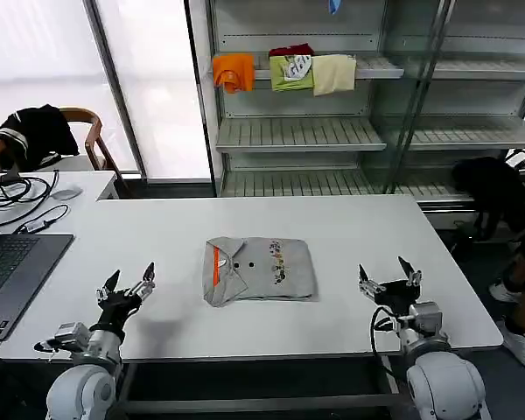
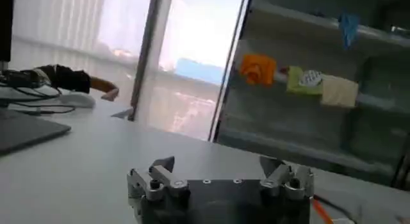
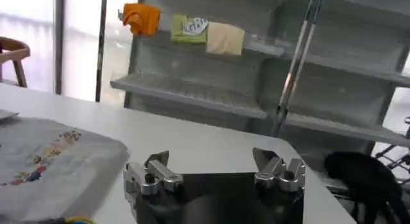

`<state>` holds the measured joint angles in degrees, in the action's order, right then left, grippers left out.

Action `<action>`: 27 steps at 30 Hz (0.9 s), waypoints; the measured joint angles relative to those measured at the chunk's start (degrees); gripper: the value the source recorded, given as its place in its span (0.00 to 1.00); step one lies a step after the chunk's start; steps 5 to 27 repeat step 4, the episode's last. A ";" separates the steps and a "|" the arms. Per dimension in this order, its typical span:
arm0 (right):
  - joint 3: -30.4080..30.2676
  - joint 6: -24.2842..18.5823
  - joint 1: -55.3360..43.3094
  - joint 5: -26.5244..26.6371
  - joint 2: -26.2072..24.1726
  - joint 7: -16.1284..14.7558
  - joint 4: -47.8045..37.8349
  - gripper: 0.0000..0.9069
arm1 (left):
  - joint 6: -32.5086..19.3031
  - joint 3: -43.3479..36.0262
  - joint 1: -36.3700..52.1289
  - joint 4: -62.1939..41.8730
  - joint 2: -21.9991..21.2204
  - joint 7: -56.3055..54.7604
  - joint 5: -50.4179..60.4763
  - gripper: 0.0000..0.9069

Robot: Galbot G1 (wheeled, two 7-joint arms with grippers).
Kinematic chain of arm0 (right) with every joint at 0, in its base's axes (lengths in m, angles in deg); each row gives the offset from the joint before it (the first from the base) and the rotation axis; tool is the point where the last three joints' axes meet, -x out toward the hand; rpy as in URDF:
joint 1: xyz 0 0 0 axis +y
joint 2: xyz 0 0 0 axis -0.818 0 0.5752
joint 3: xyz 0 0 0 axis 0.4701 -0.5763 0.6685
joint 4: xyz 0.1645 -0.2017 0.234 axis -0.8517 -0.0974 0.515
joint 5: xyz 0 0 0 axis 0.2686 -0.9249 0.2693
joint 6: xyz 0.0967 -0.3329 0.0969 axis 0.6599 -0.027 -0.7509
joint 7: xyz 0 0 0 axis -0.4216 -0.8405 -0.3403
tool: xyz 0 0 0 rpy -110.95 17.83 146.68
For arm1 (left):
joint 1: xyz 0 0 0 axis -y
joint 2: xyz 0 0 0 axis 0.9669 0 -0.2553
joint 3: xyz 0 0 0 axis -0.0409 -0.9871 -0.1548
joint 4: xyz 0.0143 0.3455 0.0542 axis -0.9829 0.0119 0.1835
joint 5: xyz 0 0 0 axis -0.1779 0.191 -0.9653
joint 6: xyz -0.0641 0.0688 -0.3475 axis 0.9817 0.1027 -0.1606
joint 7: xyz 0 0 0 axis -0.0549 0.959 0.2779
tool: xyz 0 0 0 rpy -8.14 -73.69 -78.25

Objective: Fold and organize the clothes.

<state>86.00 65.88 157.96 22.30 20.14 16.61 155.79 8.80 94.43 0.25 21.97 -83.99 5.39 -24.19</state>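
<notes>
White table (image 1: 350,227), left to right. Far left: one laptop (image 1: 9,271), cut off by the frame edge, with cables (image 1: 17,188) and a mouse (image 1: 66,193) beyond it. One wooden chair (image 1: 87,122) with a black garment (image 1: 35,131) draped over it.

Left gripper (image 1: 129,282) at the near left of the table, fingers spread wide, holding nothing, well apart from the cloth.

One grey shirt (image 1: 258,269) at the table's middle, folded into a flat rectangle, collar to the left, orange strip showing inside the collar. Small multicoloured print on the front; too small to read.

Right gripper (image 1: 387,276) at the near right, fingers wide, empty, near the shirt but clear of it.

Far shelving (image 1: 297,131): folded orange (image 1: 234,72), green (image 1: 291,72) and cream (image 1: 333,73) garments in a row, something red behind, mostly hidden. Writing on the green one, unreadable.

Far right: a black garment in front of the shelving.
</notes>
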 measured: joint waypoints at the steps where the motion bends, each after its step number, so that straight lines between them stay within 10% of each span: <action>1: 0.13 -0.18 0.58 0.13 0.01 -0.03 0.29 1.00 | -0.08 -0.11 -0.17 0.11 0.04 0.03 0.15 1.00; 27: 0.37 -0.55 2.10 0.24 0.21 -0.01 0.56 1.00 | -0.54 -0.53 -0.70 0.26 0.18 0.06 0.96 1.00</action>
